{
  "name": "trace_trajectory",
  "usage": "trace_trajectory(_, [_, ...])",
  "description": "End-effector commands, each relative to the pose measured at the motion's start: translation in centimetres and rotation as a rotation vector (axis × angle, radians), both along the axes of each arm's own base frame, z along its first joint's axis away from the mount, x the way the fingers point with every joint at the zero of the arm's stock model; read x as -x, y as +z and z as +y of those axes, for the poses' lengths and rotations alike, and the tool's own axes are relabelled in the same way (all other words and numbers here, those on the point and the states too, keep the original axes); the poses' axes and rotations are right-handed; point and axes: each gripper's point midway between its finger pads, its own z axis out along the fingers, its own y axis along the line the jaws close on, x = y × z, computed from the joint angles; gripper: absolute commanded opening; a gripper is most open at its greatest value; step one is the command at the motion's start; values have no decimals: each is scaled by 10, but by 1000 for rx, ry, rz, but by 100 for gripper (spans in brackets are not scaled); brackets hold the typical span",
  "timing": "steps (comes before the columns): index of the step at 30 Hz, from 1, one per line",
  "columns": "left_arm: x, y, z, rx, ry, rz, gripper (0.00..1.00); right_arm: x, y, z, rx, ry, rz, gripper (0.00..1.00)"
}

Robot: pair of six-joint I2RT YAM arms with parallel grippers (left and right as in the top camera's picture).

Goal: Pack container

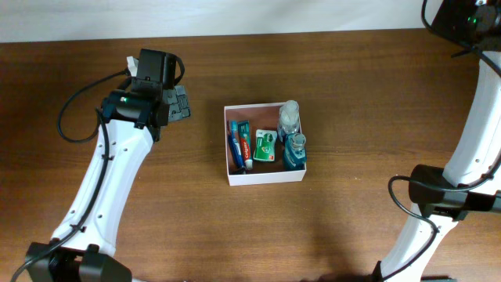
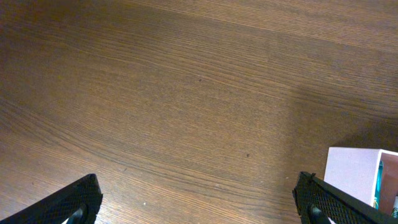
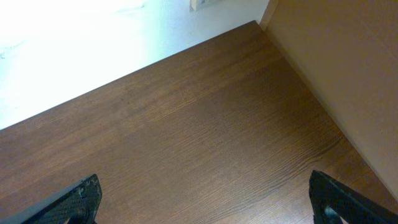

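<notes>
Container (image 1: 266,178) at middle of bench (image 1: 368,86), between the two arms. Inside: toothpaste tubes (image 1: 239,145) on left, green packet (image 1: 265,146) in centre, teal mouthwash bottle (image 1: 294,150) and clear bottle (image 1: 289,117) along right wall. Left claw (image 1: 180,103) wide, empty, over bare wood near container's left side. Right claw (image 3: 208,205) wide, empty, over bench corner by wall.

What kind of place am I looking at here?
Probably a robotics lab or test bench, not a bathroom: a white left arm and right arm stand at a wooden table, with toiletries packed in a white container.
</notes>
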Motion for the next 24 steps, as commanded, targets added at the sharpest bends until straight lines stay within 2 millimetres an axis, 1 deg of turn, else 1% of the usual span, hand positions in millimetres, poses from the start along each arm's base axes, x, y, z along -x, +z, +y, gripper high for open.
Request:
trace_trajectory(1, [0, 5, 2, -5, 4, -10, 99, 4, 8, -1, 10, -8, -18, 98])
trace_trajectory(3, [0, 5, 2, -5, 4, -10, 99, 11, 21, 0, 16, -7, -45, 98])
trace_trajectory(5, [0, 5, 2, -5, 4, -10, 99, 23, 40, 6, 25, -2, -89, 98])
trace_trajectory(6, [0, 5, 2, -5, 4, -10, 99, 33, 57, 12, 33, 7, -127, 98])
trace_trajectory(7, [0, 5, 2, -5, 4, -10, 99, 40, 68, 17, 37, 15, -153, 98])
trace_trajectory(8, [0, 5, 2, -5, 4, -10, 99, 61, 98, 33, 49, 42, -226, 98])
trace_trajectory(9, [0, 5, 2, -5, 4, -10, 99, 74, 114, 43, 54, 63, -268, 98])
trace_trajectory(12, [0, 5, 2, -5, 4, -10, 99, 112, 150, 74, 58, 134, -369, 98])
trace_trajectory(14, [0, 5, 2, -5, 4, -10, 99, 141, 169, 100, 50, 206, -424, 99])
trace_trajectory(16, [0, 5, 2, -5, 4, -10, 99, 171, 177, 124, 33, 291, -454, 98])
trace_trajectory(18, [0, 5, 2, -5, 4, -10, 99, 195, 174, 142, 16, 365, -454, 98])
trace_trajectory(19, [1, 4, 2, -5, 4, -10, 99, 206, 170, 148, 9, 395, -449, 98])
trace_trajectory(22, [0, 5, 2, -5, 3, -10, 99, 227, 156, 157, -17, 454, -461, 98])
trace_trajectory(24, [0, 5, 2, -5, 3, -10, 99, 237, 146, 163, -44, 496, -493, 98])
